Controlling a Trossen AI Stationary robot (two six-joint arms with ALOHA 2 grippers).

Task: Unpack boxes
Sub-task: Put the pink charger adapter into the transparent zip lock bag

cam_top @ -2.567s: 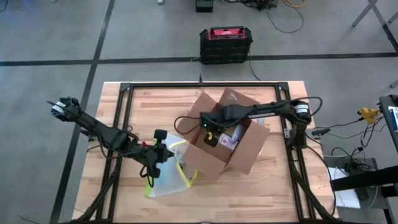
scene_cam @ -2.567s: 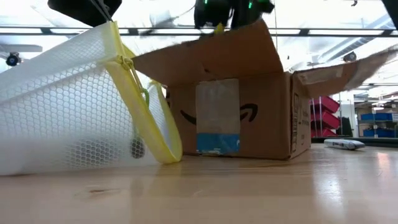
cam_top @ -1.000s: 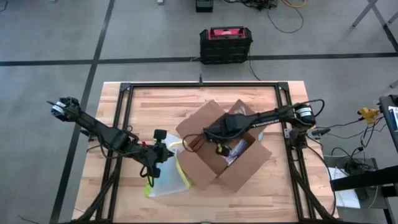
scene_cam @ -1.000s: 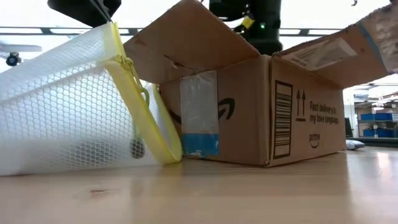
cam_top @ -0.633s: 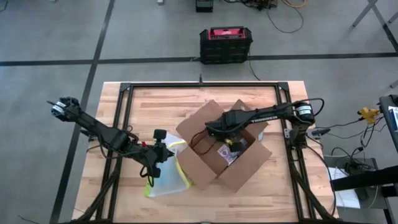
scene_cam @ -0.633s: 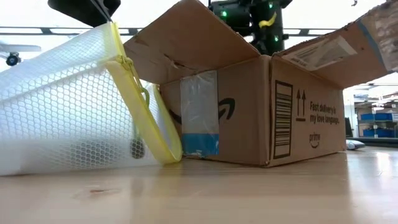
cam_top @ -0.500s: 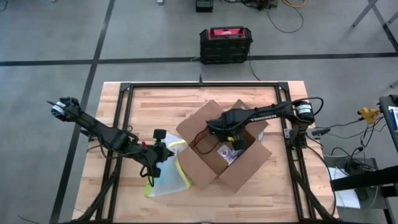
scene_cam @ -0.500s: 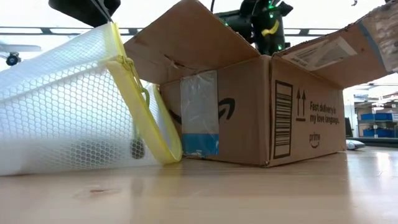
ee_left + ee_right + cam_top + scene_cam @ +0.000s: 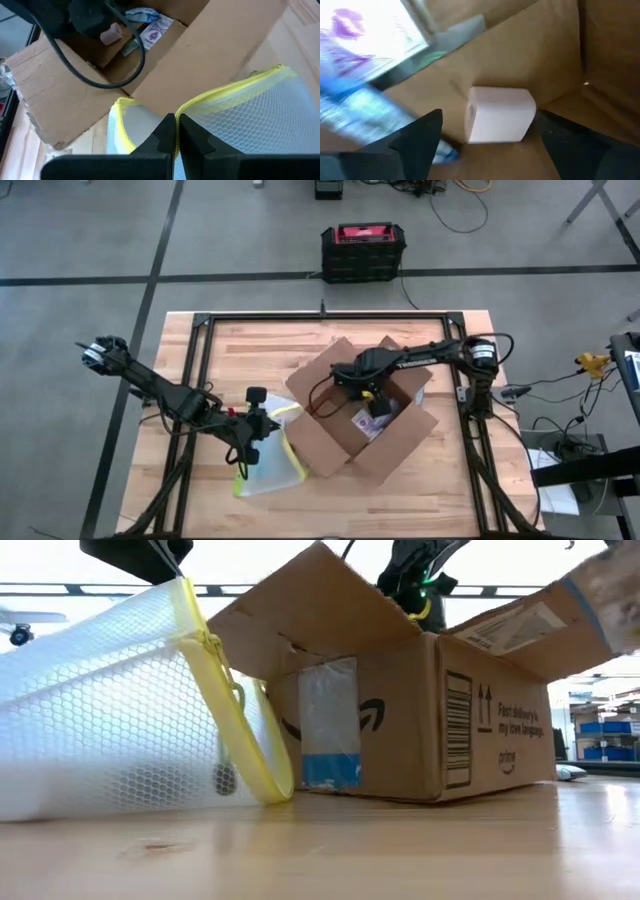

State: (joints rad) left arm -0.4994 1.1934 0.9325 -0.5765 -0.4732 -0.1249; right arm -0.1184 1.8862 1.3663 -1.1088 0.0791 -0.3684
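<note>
On the wooden table [image 9: 250, 350], the brown cardboard shipping box [image 9: 340, 442] stands near the middle with its 4 flaps spread, touching the clear yellow-edged mesh pouch [image 9: 268, 465] at its left. The right gripper [image 9: 367, 394] hangs inside the box with its 2 fingers spread wide, holding nothing, just over a small pale roll [image 9: 499, 121] and a white-and-purple packet [image 9: 365, 47] on the box floor. The left gripper [image 9: 175, 131] pinches the pouch's yellow zipper edge [image 9: 227, 90], jaws closed tight on it.
</note>
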